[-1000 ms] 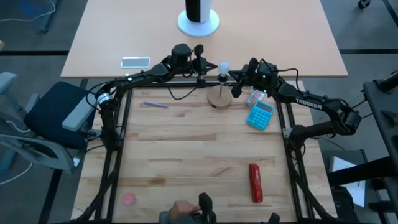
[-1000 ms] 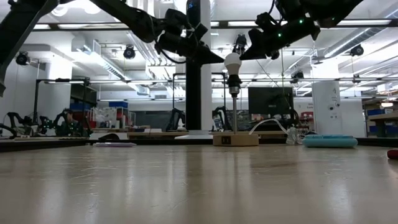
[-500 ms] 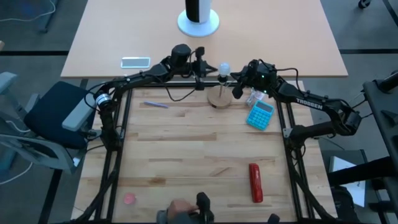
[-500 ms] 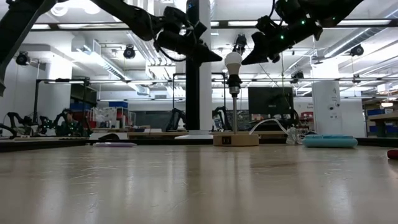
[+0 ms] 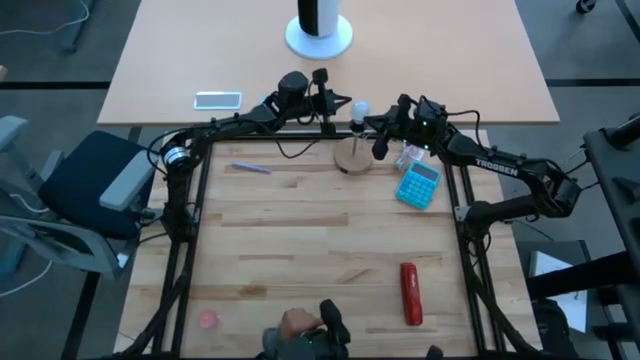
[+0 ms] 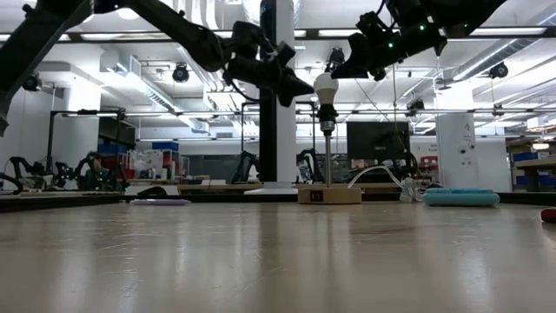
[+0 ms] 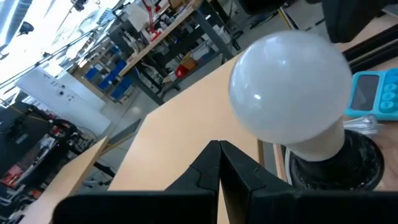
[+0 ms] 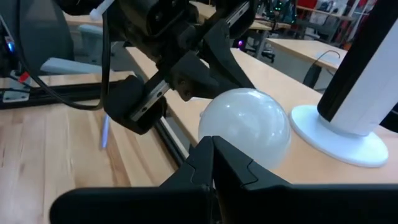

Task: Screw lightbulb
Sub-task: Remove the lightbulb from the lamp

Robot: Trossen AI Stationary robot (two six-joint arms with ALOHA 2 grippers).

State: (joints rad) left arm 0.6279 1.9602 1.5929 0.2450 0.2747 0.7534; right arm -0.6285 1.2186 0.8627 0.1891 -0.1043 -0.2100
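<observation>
- Grip on anything is ruled out for the left gripper (image 5: 345,103): its dark fingers are pressed together, empty, with the tips just left of the bulb in the high view.
- Small white frosted lightbulb (image 5: 359,108) sits upright in a dark socket (image 6: 327,114) atop a thin post on a round wooden disc (image 5: 353,158); its screw end is hidden inside the socket.
- Right gripper (image 5: 372,122) hovers just right of the bulb, jaws pressed together, holding nothing; contact with the glass cannot be made out.
- Blue calculator (image 5: 418,184) lies near the disc's right side.
</observation>
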